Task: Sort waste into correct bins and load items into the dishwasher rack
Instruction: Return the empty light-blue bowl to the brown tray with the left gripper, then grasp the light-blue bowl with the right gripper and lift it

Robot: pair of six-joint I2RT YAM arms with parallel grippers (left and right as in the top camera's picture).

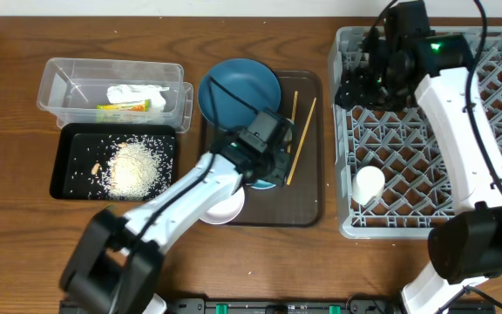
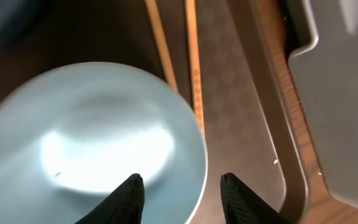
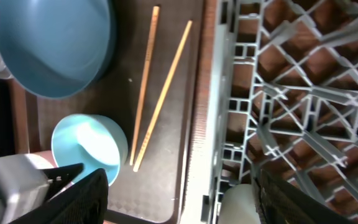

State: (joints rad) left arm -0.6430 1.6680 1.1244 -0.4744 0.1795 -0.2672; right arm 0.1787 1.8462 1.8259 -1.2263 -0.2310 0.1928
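My left claw (image 2: 180,182) parted astride the rim of the light blue bowl (image 2: 92,143), right claw (image 3: 182,190) parted wide above the rack (image 3: 219,112)

Bare wood is free along the far edge and the left edge of the bench (image 1: 7,244), and at the near left corner in front of the black tray (image 1: 68,166). Between the brown tray (image 1: 308,205) and the rack (image 1: 425,148) there is only a narrow strip. The chopsticks (image 2: 191,62) lie just beside the light blue bowl (image 2: 92,137), so little room is there. The right arm (image 1: 460,113) blocks the rack's far left part.
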